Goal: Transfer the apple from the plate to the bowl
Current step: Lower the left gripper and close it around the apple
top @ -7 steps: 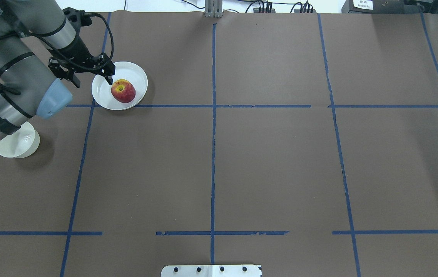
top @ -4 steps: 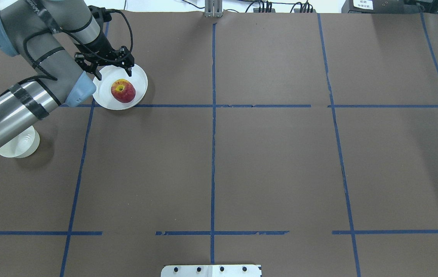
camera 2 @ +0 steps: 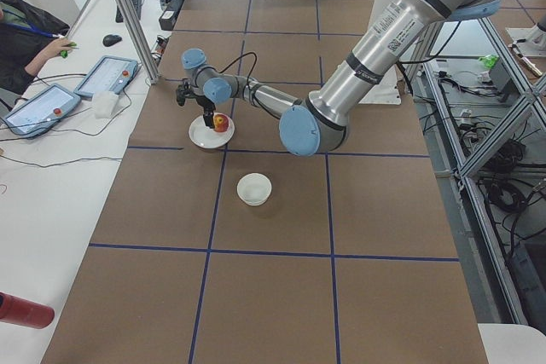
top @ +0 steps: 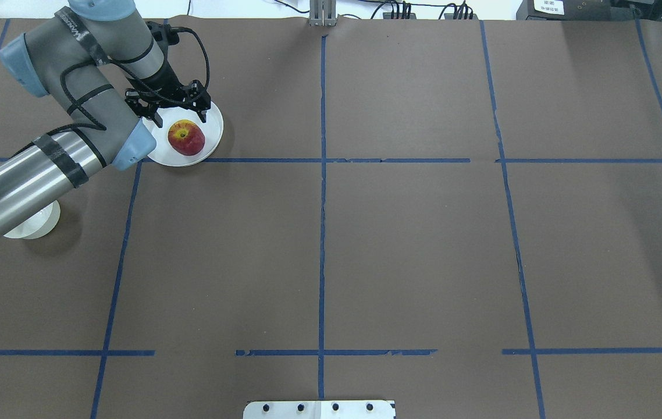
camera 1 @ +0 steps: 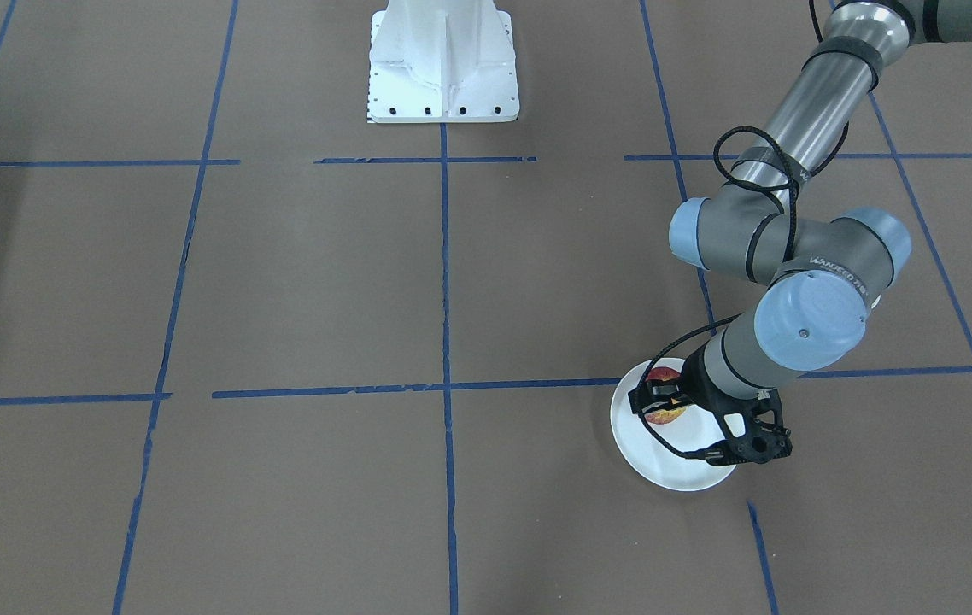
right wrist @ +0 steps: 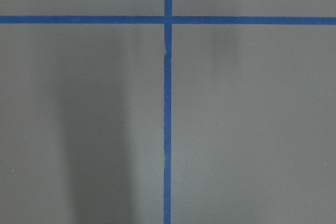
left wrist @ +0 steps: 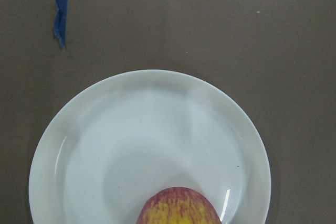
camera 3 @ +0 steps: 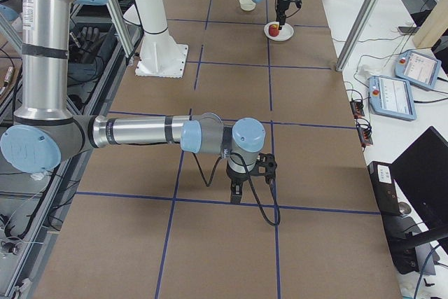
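Observation:
The red and yellow apple (top: 186,138) lies on the white plate (top: 214,129) at the far left of the table. My left gripper (top: 181,118) is open and empty. It hangs over the plate's far half, just beyond the apple, one finger on each side. The left wrist view shows the plate (left wrist: 147,140) from above, with the apple's top (left wrist: 178,209) at the bottom edge. The cream bowl (top: 34,226) stands nearer the robot, partly hidden under my left arm, and shows whole in the left view (camera 2: 254,188). My right gripper (camera 3: 252,185) hangs over bare table far away; it is open.
Brown paper with blue tape lines (top: 322,174) covers the table. The robot's white base (camera 1: 443,64) stands at the near edge. Tablets (camera 2: 107,74) and an operator's hand lie beyond the table's far edge.
My left arm has swung right and away from the robot. Its gripper has moved from the plate's left rim to over the plate's far half, behind the apple. The apple has not moved.

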Tool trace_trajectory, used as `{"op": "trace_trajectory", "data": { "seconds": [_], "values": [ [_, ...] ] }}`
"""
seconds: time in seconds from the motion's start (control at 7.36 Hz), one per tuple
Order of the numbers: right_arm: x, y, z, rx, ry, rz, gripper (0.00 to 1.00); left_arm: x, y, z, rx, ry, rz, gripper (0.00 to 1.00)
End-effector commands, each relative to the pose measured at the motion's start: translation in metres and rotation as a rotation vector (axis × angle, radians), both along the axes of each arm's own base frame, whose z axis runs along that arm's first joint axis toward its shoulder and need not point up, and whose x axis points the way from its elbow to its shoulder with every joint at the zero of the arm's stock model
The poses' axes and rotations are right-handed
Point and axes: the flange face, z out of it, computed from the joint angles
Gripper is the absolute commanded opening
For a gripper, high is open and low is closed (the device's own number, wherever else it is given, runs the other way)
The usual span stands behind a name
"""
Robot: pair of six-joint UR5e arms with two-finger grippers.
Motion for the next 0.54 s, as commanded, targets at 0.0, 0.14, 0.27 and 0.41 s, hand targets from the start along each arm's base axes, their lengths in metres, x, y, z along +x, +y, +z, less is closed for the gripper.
{"op": "trace_trajectory", "data": {
  "seconds": [0.0, 0.14, 0.27, 0.41],
  "values": [
    [0.0, 0.0, 0.0, 0.0, 0.0, 0.0, 1.0, 0.01, 0.007, 0.004, -0.001, -0.005, 0.014, 1.0],
    [0.0, 0.0, 0.0, 0.0, 0.0, 0.0, 1.0, 0.014, 0.01, 0.007, -0.003, -0.005, 0.021, 1.0],
    [0.001, 0.0, 0.0, 0.0, 0.0, 0.001, 1.0, 0.019, 0.015, 0.011, 0.006, 0.001, 0.029, 1.0],
    [0.0, 0.0, 0.0, 0.0, 0.0, 0.0, 1.0, 0.022, 0.019, 0.015, 0.008, 0.004, 0.034, 1.0]
  ]
}}
